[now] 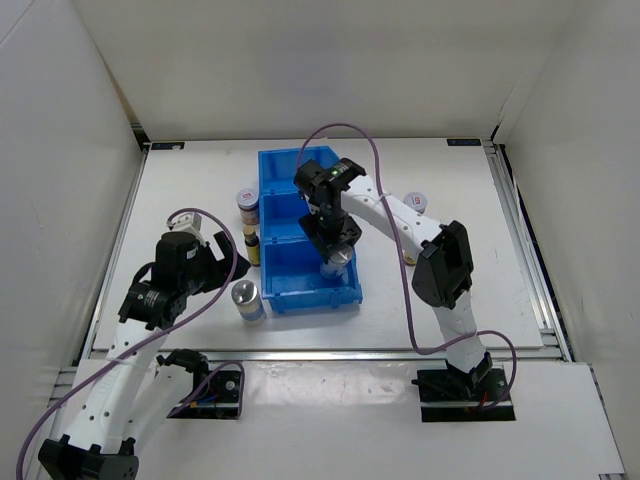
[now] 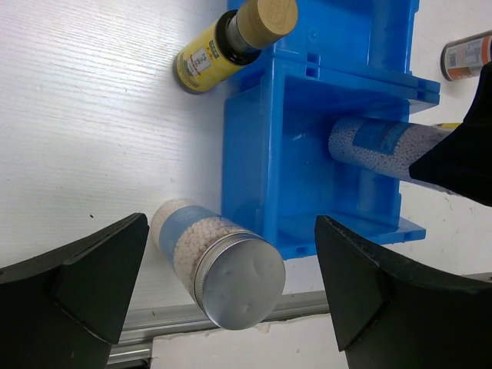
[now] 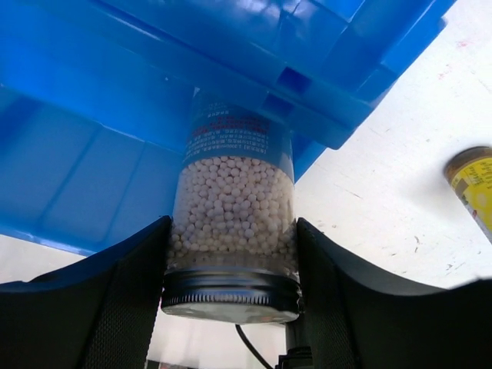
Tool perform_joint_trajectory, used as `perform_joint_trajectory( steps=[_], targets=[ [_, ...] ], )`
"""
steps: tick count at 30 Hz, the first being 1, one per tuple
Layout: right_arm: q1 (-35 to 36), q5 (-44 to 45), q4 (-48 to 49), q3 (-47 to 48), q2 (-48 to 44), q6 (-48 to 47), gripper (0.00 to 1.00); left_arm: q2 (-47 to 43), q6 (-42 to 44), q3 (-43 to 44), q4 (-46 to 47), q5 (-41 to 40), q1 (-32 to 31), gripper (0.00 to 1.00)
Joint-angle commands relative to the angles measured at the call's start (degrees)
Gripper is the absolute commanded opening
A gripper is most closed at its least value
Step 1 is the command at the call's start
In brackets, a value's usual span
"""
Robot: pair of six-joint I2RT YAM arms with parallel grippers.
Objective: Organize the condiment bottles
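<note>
My right gripper (image 1: 337, 258) is opening around a silver-topped cylinder of white beads (image 3: 234, 207) that sits tilted in the near compartment of the blue bin (image 1: 300, 290). The left wrist view also shows that cylinder (image 2: 384, 146). My left gripper (image 1: 225, 262) is open. The second silver-topped cylinder (image 2: 219, 261) stands on the table between and beyond its fingers, left of the bin (image 1: 246, 299). A dark brown bottle with a yellow label (image 1: 252, 245) stands against the bin's left side. One white-lidded jar (image 1: 246, 200) stands left of the bin, another (image 1: 415, 203) to its right.
The bin (image 2: 323, 154) has three compartments in a row; its middle and far ones show nothing inside. A second yellow-labelled bottle (image 3: 473, 184) shows at the right edge of the right wrist view. White walls enclose the table, and a metal rail (image 1: 320, 352) runs along its near edge.
</note>
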Motion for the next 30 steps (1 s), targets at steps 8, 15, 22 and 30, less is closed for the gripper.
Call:
perform_joint_trajectory(
  steps=[8,15,22,30],
  targets=[
    [0.72,4.20,2.20,4.48,-4.29,1.46,0.87,-0.23,-0.32,0.31,0.52,-0.37,-0.16,1.00],
    [0.72,10.69,5.25,1.95,-10.94,4.97,0.85,-0.23,-0.32,0.31,0.52,-0.90,-0.16,1.00],
    [-6.29,10.73,18.95,-14.83,-22.39,8.49,0.75,0.82,-0.32,0.31,0.52,-1.43,-0.16,1.00],
    [-13.87,-1.33,27.59,-20.57,-16.78,3.05,0.77,-0.23,0.73,0.84,0.52,-1.43,-0.16,1.00]
  ],
)
